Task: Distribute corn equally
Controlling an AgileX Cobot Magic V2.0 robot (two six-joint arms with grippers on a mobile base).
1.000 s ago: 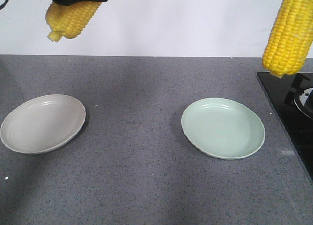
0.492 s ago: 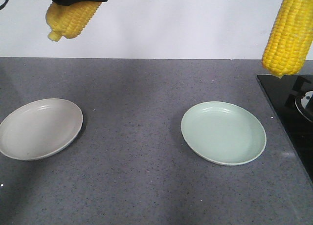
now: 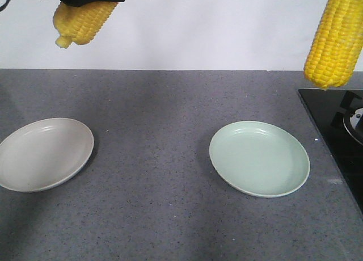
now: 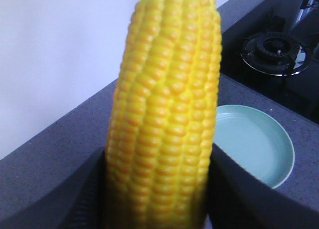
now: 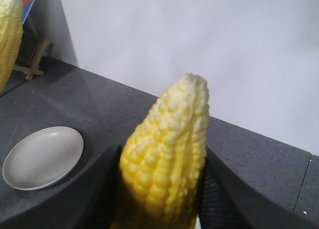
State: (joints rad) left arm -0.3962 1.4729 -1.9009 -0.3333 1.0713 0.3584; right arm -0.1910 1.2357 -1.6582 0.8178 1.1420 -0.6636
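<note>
Corn (image 3: 336, 37) hangs upright; other corn (image 3: 82, 21) tilts tip-down.

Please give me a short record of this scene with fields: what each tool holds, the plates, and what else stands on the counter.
left tool: shut on left corn, held high above the counter
right tool: shut on right corn, hanging tip down
grey plate: empty, left side of the counter
green plate: empty, right of centre
stove: black, at the right edge
corn on plates: none yet
</note>
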